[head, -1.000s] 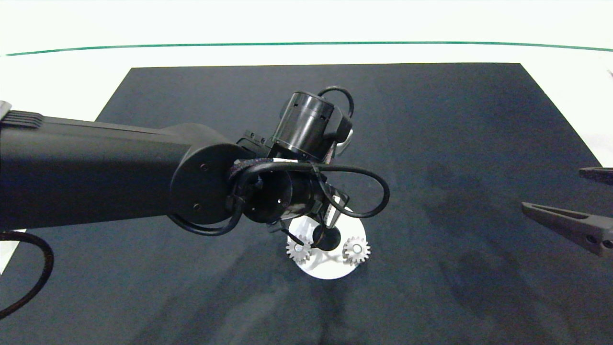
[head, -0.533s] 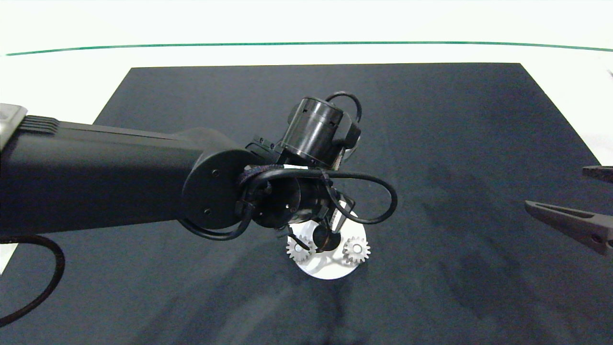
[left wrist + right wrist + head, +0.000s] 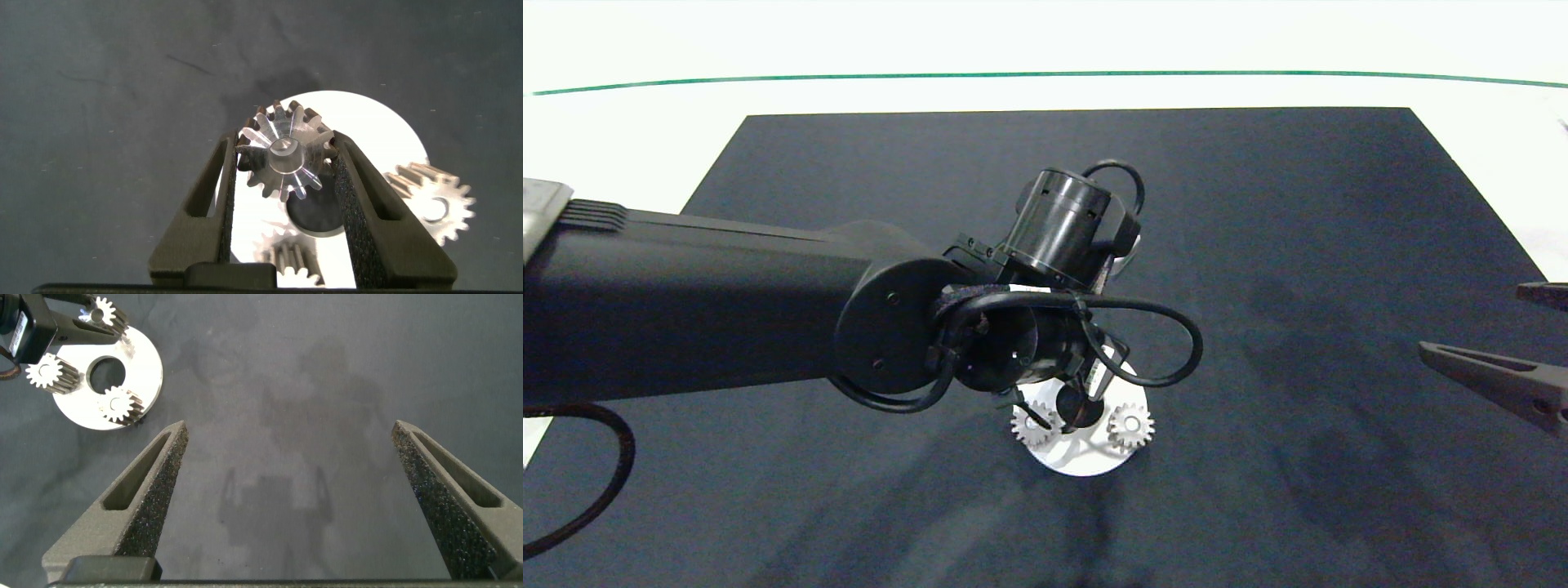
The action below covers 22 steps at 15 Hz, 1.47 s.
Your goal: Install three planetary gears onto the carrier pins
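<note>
Silvery third gear point(image 3: 283, 158) is clamped between the left claw point(image 3: 286, 167) pads, over the white disc point(image 3: 1081, 461) at lower centre of the head frame. Two other gears point(image 3: 1033, 425) point(image 3: 1131, 425) already sit on their pins — right claw point(image 3: 294, 469) spread wide, empty, parked at right edge over the black mat point(image 3: 1339, 245).

No legible text, label, brand, number or sign appears on any surface in the three current views; no marking can be read anywhere.
</note>
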Motion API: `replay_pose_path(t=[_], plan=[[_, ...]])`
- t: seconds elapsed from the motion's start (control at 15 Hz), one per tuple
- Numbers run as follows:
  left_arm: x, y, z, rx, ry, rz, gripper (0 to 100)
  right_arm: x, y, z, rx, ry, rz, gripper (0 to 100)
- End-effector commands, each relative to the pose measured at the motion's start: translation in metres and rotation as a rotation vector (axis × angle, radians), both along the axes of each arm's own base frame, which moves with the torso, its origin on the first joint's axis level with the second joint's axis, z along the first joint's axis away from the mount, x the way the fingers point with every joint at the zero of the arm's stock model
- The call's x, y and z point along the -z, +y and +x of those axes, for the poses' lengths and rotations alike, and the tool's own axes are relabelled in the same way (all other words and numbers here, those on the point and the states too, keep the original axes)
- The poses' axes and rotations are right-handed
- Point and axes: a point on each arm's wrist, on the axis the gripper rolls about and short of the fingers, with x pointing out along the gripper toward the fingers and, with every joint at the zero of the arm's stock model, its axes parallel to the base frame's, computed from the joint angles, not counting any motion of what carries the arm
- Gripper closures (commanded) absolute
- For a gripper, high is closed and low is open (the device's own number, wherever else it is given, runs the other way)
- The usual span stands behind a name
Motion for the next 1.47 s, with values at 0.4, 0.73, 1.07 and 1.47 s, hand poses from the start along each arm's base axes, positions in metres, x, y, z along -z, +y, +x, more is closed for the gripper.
replay_pose_path(t=[0.4, 0.73, 1.07, 1.47], plan=[[0.0014, -0.0001, 0.0007, -0.004, -0.004, 0.012, 90, 0.0007, 0.0005, 0.0005, -0.002, 0.005, -0.004, 0], [0.0054, -0.0020, 0.0028, -0.015, -0.007, 0.029, 90, 0.0003, 0.0001, -0.0003, -0.003, 0.001, -0.007, 0], [0.0073, -0.0045, 0.0043, -0.011, -0.012, 0.041, 90, 0.0001, -0.0001, -0.0006, -0.003, -0.001, -0.006, 0], [0.0069, -0.0053, 0.0021, -0.011, -0.015, 0.043, 0, 0.0007, 0.0001, -0.0002, -0.003, 0.002, -0.007, 0]])
